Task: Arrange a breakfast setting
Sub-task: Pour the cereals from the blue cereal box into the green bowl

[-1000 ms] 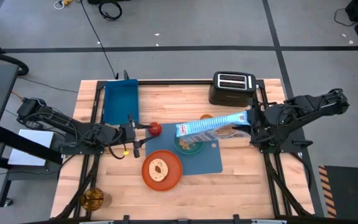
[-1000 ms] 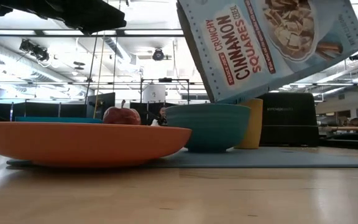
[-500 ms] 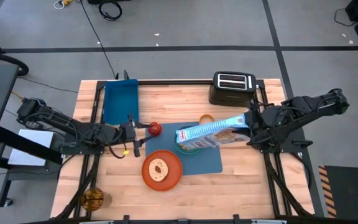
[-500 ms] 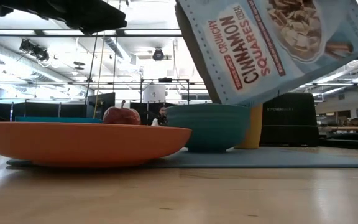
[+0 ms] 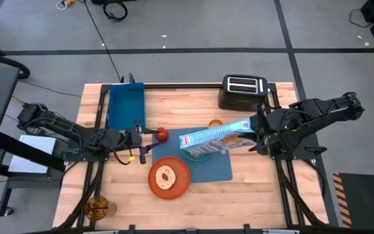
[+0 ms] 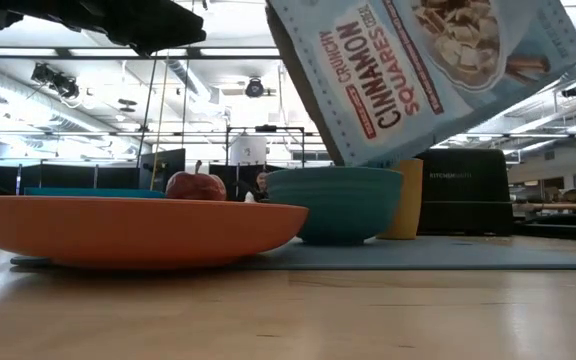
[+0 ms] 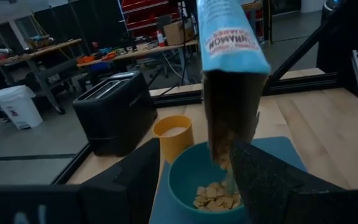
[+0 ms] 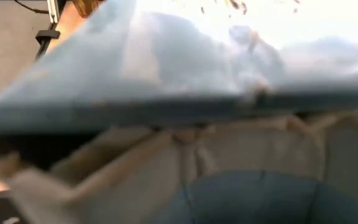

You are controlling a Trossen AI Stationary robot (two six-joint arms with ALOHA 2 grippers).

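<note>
Cereal box (image 5: 214,137): blue, held in the air over the teal bowl; long axis runs across the tabletop, left to right in the high view, tilted with the open mouth at the left end and lower; printed front faces the low camera.
Right pincer (image 5: 257,127): clenched on the box's closed right end.
Teal bowl (image 7: 205,184): on the blue placemat (image 5: 216,169), directly under the box's mouth; cereal squares lie in its bottom.
Orange cup (image 7: 173,135): upright, just behind the bowl, between it and the black toaster (image 5: 243,91).
Orange plate (image 5: 169,177): round, at the placemat's left front corner, overlapping its edge.
Bread piece (image 5: 167,176): round, lying flat in the plate's middle.
Red apple (image 5: 162,134): on the placemat, at its rear left corner, stem up.
Left pincer (image 5: 141,138): high over the tabletop, just left of the apple, fingers parted, holding nothing, pointing toward the bowl.
Blue bin (image 5: 126,106): rear left of the tabletop, long axis front to back.
</note>
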